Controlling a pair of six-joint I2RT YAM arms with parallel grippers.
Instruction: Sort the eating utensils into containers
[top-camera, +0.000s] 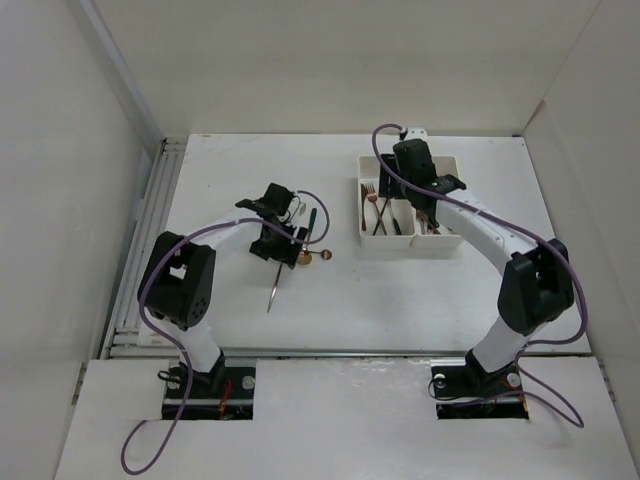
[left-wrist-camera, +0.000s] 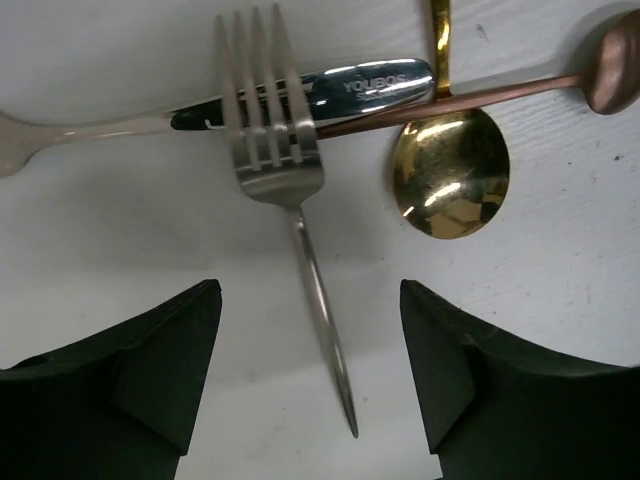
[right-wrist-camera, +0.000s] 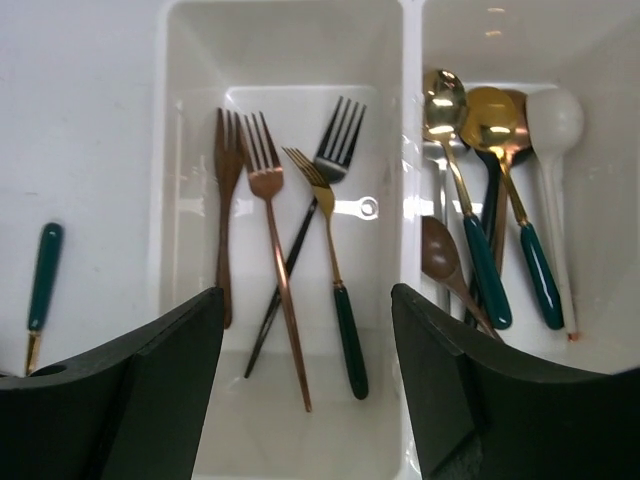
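Where left gripper gapes wide, holding nothing: silver fork, handle between its fingers, prongs beyond, gold spoon just beside. Right gripper, equally wide and empty: above tray holding forks and spoons.

Left bin: white.
Contents: brown fork; rose-copper fork; black fork; gold fork, dark green handle.

Right bin: white.
Contents: green-handled spoon, gold bowl; second green-handled spoon, gold bowl; cream spoon; brown spoon.

Table: white.
On it: silver fork; silver spoon, handle lettered YOUBOS; gold spoon; copper spoon.

Cables: purple.
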